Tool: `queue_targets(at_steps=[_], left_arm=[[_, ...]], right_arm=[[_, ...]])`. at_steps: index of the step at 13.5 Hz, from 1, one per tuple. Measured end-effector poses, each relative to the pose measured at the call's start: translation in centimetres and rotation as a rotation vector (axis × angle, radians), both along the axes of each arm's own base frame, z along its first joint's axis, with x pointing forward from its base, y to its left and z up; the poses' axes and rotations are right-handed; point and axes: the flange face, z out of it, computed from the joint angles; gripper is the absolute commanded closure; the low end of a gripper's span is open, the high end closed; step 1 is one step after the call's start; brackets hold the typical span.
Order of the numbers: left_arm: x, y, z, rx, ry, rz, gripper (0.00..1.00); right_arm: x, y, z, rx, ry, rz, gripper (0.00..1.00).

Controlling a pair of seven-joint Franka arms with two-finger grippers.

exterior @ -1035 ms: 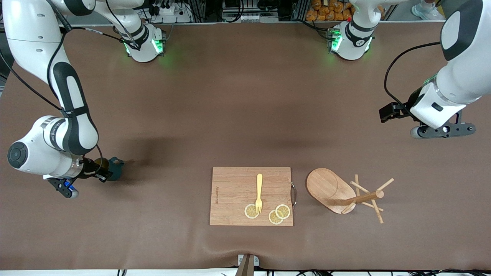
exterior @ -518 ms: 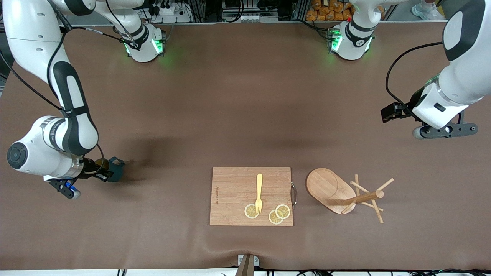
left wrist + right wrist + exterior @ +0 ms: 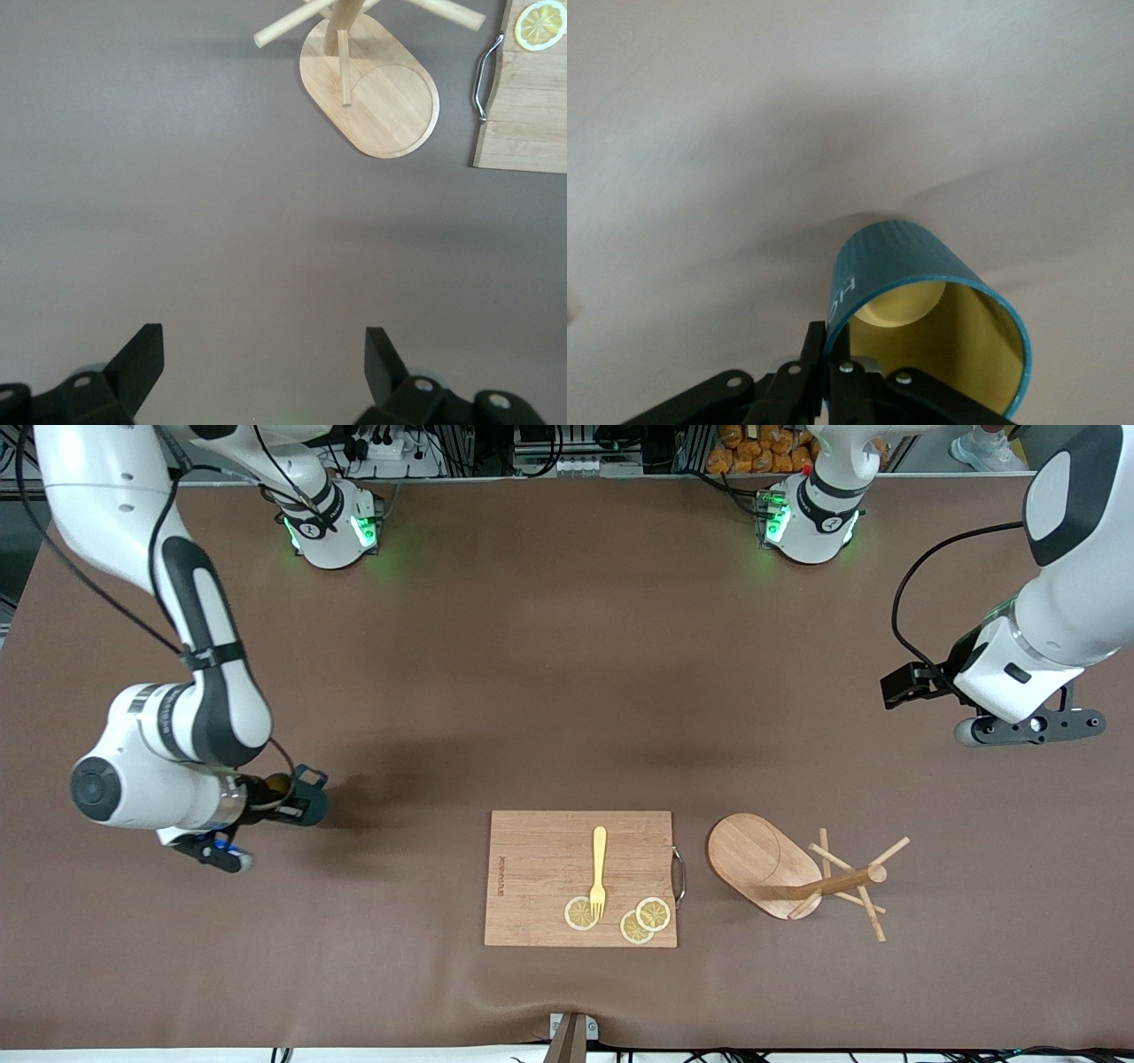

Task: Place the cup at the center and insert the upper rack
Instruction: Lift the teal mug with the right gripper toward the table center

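Now the right gripper (image 3: 288, 808), clamped on the cup (image 3: 306, 797), has carried it toward the cutting board (image 3: 540, 868).

I see bare brown table (image 3: 549, 682) from the arm bases down to the middle, so either gripper can pass there freely. Nearer the front camera, the passage is blocked by the cutting board (image 3: 540, 868), carrying a fork (image 3: 599, 871) and lemon slices (image 3: 638, 921), and just beside it, toward the left arm's end, by the mug tree (image 3: 797, 872), standing upright with pegs sticking out. Between the cup (image 3: 306, 797) in the right gripper (image 3: 283, 802) and the board lies open table.
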Motion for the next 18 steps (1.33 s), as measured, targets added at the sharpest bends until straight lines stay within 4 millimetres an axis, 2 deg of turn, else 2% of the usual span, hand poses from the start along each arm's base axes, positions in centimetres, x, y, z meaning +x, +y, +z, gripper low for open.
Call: queue_targets(at_steps=[5,8,10,13,16,18], left_arm=[[0.1,0.3,0.1,0.0,-0.001,0.005,0.0],[0.1,0.7,0.2,0.001,-0.005,0.012,0.0],[0.1,0.8,0.4,0.001,-0.009,0.014,0.0],[0.0,0.8,0.6,0.001,-0.011,0.015,0.0],[0.0,0.9,0.6,0.001,-0.011,0.017,0.0],[0.0,0.9,0.6,0.001,-0.012,0.017,0.0]], right_arm=[[-3.2,11.7,2.4,0.044,0.037,0.192,1.0],[-6.3,19.7,2.8,0.075,0.05,0.323,1.0],[-8.8,24.7,2.9,0.078,0.054,0.415,1.0],[-13.4,31.7,2.8,-0.006,0.029,0.606,1.0],[-18.2,37.4,2.8,-0.031,0.016,0.745,1.0],[-21.2,40.5,3.0,-0.028,0.008,0.831,1.0]])
